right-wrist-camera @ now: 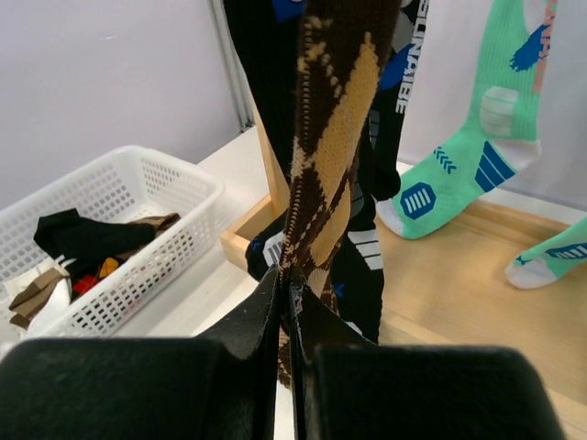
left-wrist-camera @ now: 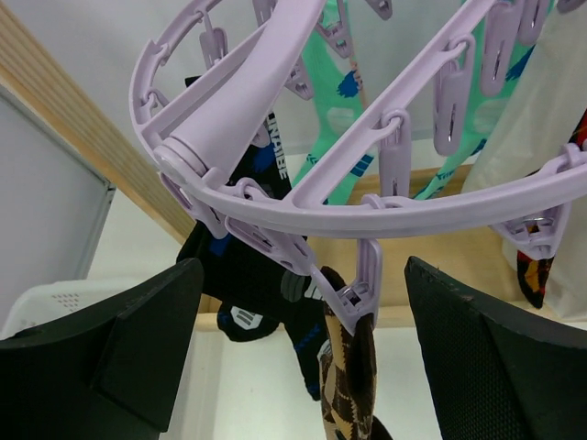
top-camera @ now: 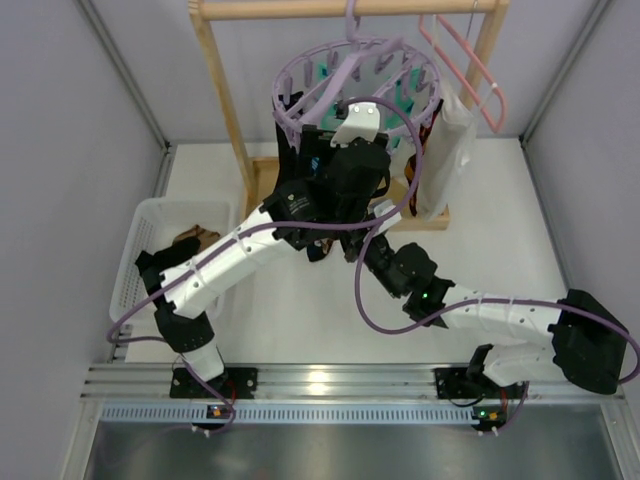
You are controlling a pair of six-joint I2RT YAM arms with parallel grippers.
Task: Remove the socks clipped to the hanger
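Right wrist view, nearest: the right fingers (right-wrist-camera: 248, 339) are pinched tight on the lower part of the brown argyle sock (right-wrist-camera: 335, 174), which hangs straight. Left wrist view: the left fingers (left-wrist-camera: 119, 348) stand wide apart either side of the lavender clip (left-wrist-camera: 359, 280) biting that sock's top, under the ring hanger (left-wrist-camera: 413, 215). Squeeze the clip's tabs squarely, though their position is hard to judge, while the right pulls gently downward. Beyond, black socks (left-wrist-camera: 248, 275) and teal socks (left-wrist-camera: 335, 110) hang clipped.
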